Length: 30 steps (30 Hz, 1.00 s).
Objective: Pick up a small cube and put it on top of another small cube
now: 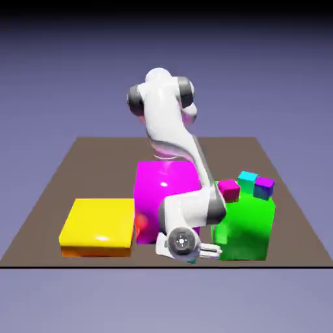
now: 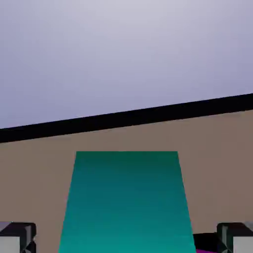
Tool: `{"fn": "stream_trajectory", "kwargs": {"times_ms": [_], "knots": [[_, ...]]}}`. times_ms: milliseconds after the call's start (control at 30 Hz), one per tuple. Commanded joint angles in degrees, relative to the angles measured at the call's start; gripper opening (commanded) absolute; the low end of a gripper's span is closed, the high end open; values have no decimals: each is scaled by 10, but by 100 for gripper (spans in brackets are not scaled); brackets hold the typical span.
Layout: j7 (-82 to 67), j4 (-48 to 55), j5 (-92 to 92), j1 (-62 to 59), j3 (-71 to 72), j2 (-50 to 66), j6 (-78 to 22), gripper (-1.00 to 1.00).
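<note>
**Arm and tool.** The white arm is folded low over the near part of the brown tabletop. Its wrist lies close to the surface, and the tool points down at the tabletop. It is level with the foot of the big green block and just beside it.

**Tool state.** In the hand view the tool shows only its two grey fingertips, one in each bottom corner. A strip of tabletop is visible between each fingertip and the teal surface that rises between them. The tool is wide open and holds nothing. What the teal surface belongs to cannot be told.

**Task object.** The small cyan cube rests on top of the big green block at its far edge, clear of the tool.
- The tiny magenta cube is on the same top, near the corner facing the arm.
- The tiny purple cube is just beside the cyan one, on the exterior view's right.
- No tiny cube is stacked on another.

**Other objects.**
- The big magenta block stands behind the forearm.
- The flat yellow block lies at the exterior view's left.
- A sliver of magenta shows by the right-hand fingertip in the hand view.
- Beyond the tabletop, the hand view shows a black band and a pale backdrop.
</note>
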Motion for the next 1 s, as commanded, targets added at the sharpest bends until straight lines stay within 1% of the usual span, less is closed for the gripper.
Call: {"fn": "stream_trajectory", "kwargs": {"times_ms": [0, 100, 133, 300, 433, 567, 667, 733, 967], "knots": [[1, 21, 0, 0, 1, -3, -23, -100], [3, 82, 1, -2, 1, -10, -92, -100], [6, 82, 9, -20, -15, -16, -85, -100], [-96, 118, 15, 16, 22, -120, -167, -100], [-168, 145, -4, 91, 84, -185, -257, -100], [-165, 163, -48, 174, 117, -198, -339, -100], [-145, 191, -92, 236, 94, -190, -398, -100], [-136, 200, -103, 246, 75, -183, -407, -100], [-139, 55, -93, 224, 75, -232, -310, -100]]}}
